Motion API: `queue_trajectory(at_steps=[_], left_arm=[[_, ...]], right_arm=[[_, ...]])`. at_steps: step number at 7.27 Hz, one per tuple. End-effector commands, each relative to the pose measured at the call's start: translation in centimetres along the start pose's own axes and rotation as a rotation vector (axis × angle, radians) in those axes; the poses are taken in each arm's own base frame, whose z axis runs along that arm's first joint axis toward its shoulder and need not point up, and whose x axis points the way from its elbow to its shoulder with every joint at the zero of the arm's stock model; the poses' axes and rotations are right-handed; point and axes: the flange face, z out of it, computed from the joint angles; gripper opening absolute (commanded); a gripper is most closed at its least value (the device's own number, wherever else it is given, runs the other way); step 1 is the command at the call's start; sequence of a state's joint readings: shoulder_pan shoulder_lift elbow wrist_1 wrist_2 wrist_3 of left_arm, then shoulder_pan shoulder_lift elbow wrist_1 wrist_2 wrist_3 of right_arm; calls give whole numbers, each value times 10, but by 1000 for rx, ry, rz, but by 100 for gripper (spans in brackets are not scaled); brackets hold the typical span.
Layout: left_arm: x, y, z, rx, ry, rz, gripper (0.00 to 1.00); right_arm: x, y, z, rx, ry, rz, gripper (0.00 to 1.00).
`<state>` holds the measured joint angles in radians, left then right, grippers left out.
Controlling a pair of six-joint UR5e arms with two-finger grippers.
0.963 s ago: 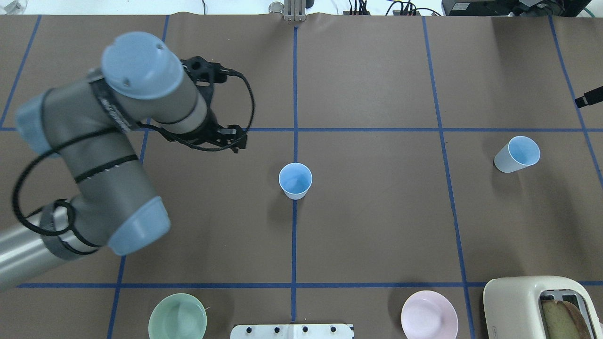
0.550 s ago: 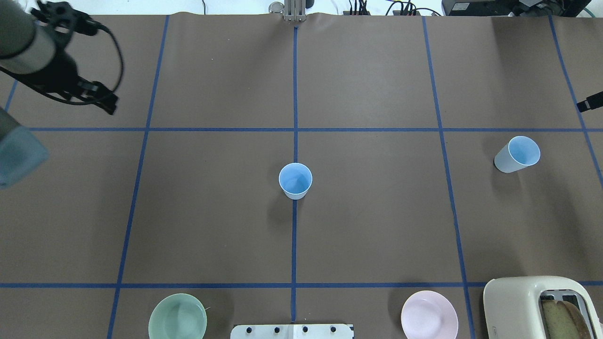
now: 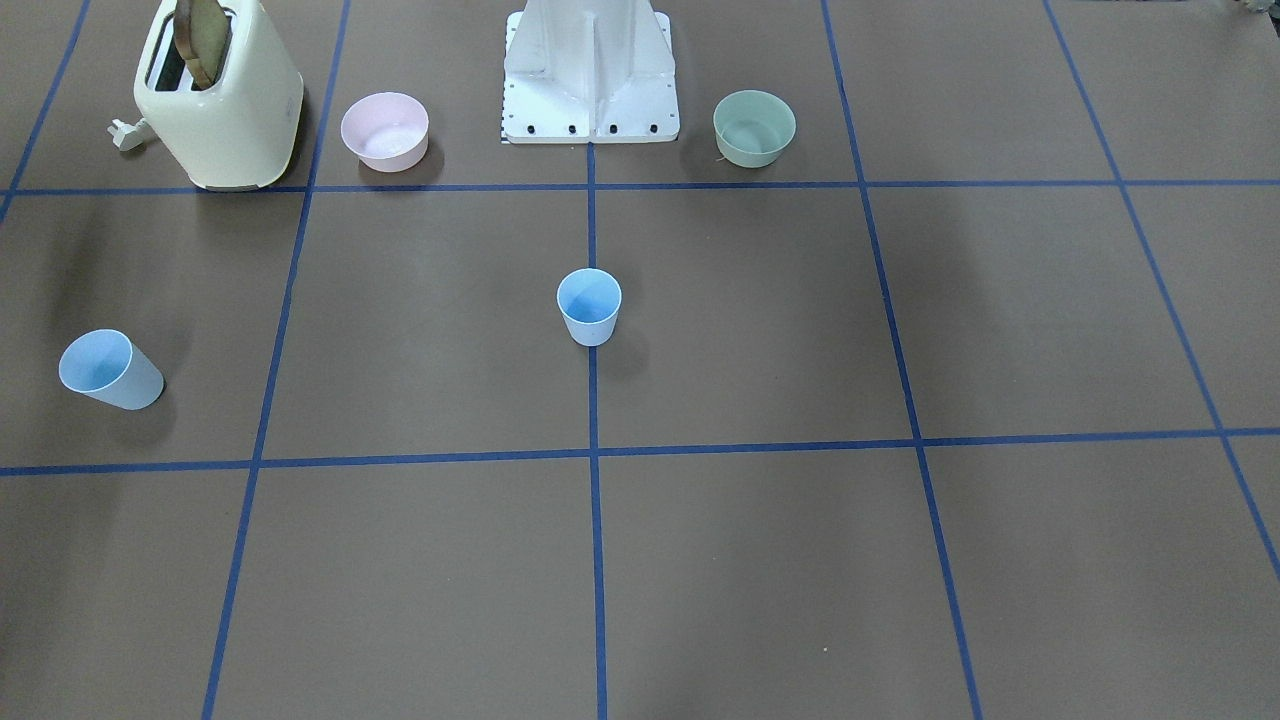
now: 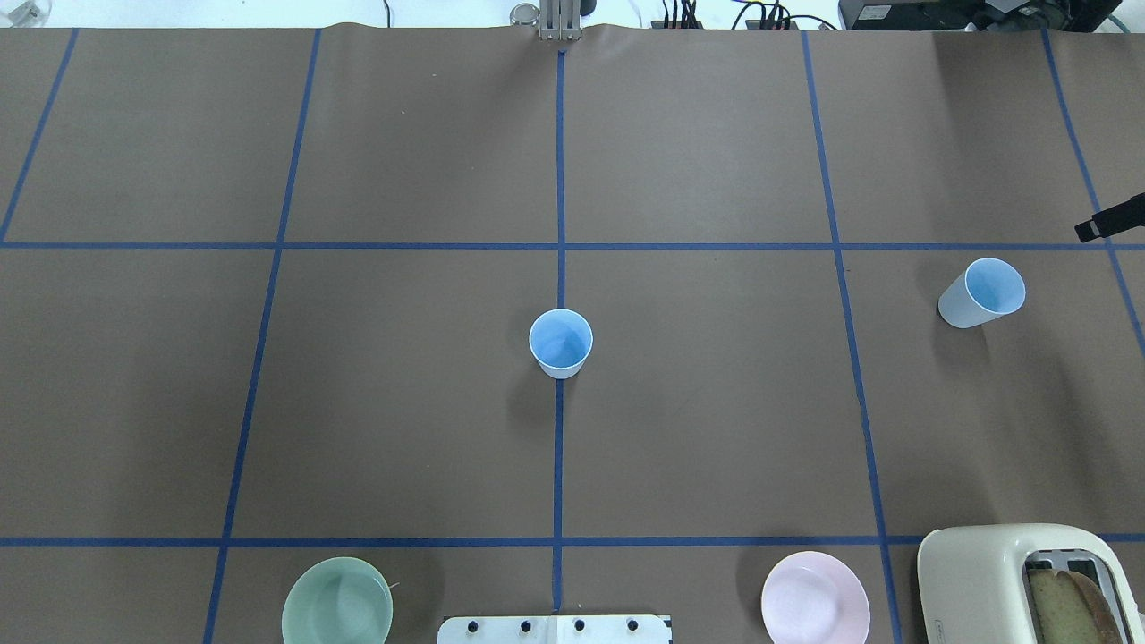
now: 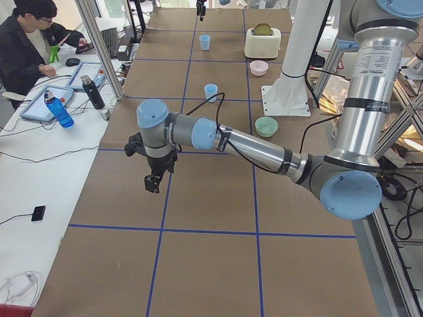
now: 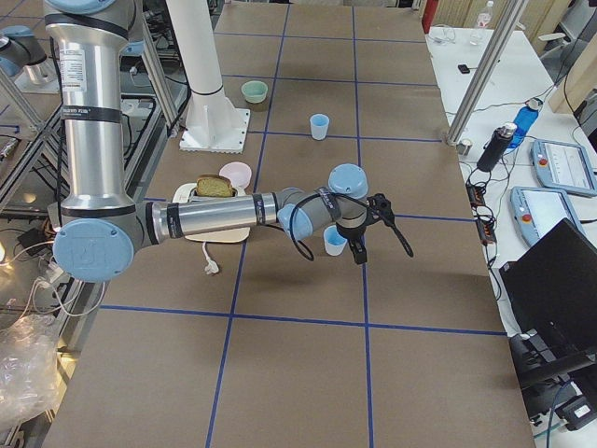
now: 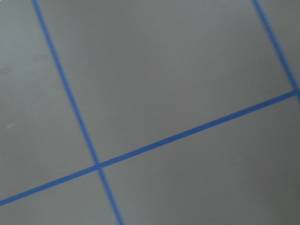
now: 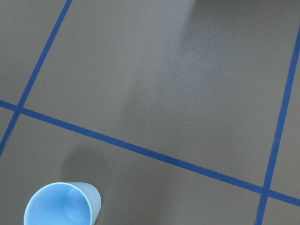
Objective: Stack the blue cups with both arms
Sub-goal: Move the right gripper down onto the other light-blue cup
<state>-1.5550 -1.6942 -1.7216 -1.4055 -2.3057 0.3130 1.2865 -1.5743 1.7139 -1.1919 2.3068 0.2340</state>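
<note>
One blue cup point(image 4: 561, 343) stands upright at the table's middle on the centre tape line; it also shows in the front view point(image 3: 589, 306). The second blue cup point(image 4: 981, 292) stands at the far right, and shows at the bottom left of the right wrist view point(image 8: 63, 204). Of my right gripper only a black tip point(image 4: 1109, 219) reaches into the overhead view; in the exterior right view the gripper point(image 6: 357, 252) hovers close to that cup point(image 6: 333, 243). My left gripper point(image 5: 153, 183) hangs over bare table far to the left, seen only in the exterior left view. Both are open.
A cream toaster point(image 4: 1002, 572) with bread stands at the near right. A pink bowl point(image 4: 815, 597) and a pale-green bowl point(image 4: 337, 601) flank the white base pedestal point(image 3: 591, 75). A person sits at a side desk point(image 5: 30, 46).
My left arm has swung left, out of the overhead view. The black tip at the right edge has moved slightly down and inward, nearer the right cup. Both cups stay put.
</note>
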Motion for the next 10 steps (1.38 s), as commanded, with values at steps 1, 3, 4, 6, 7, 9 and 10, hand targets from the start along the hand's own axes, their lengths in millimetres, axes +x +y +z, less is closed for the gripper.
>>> queue_trajectory(at_steps=[1,3,4,6,7,9,10], left_arm=[[-48,79,29,-34,42,-64,99],[-55,111,45,-29,36,-78,99],[-55,111,44,-27,35,-78,99],[-56,112,44,-28,36,-79,99],[-55,112,45,-29,37,-78,99],[-55,112,44,-26,38,-77,99],[-55,113,45,-26,38,-76,98]], right_arm=[[-24,2,15,-26,-10,-13,100],[-42,5,39,-64,-4,-15,100],[-52,7,53,-80,15,-30,100],[-66,1,77,-104,36,-47,98],[-65,-6,87,-114,41,-46,92],[-61,-4,92,-124,44,-39,55],[-61,-3,93,-127,44,-38,28]])
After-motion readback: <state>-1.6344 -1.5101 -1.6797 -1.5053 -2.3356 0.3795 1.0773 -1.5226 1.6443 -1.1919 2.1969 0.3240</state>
